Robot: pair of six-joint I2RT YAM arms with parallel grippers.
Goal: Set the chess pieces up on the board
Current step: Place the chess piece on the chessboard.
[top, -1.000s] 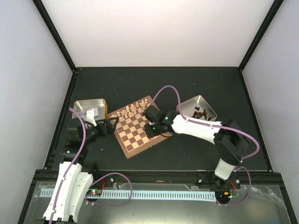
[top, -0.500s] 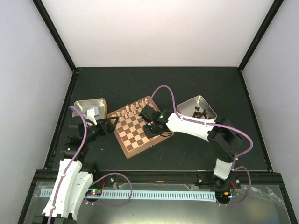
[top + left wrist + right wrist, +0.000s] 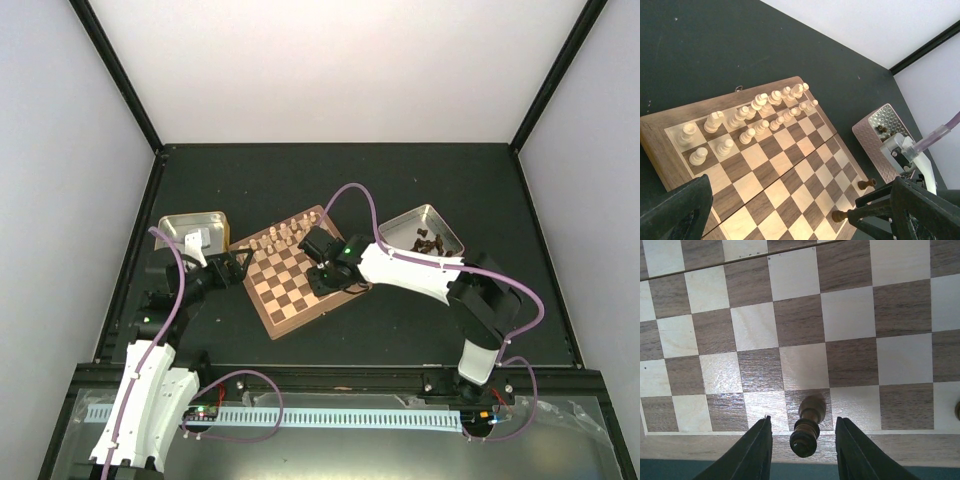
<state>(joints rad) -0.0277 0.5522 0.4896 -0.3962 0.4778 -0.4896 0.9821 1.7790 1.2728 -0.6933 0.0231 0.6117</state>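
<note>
Right fingers point(image 3: 756, 455): standing apart around the dark brown wooden chessman point(image 3: 807, 432), not touching.
Chessman: standing on the chequered wooden chessboard's point(image 3: 800, 320) edge row.
Left fingers point(image 3: 675, 210): gaping wide, empty.
Advice: rising straight up, avoiding tipping it.

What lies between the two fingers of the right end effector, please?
One dark brown chess piece, upright on the board's edge row, clear of both fingers; the right wrist view shows it.

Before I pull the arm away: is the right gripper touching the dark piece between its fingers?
Apart. The right wrist view shows bare board on both sides of the dark piece, a clear gap to either side of the right gripper.
</note>
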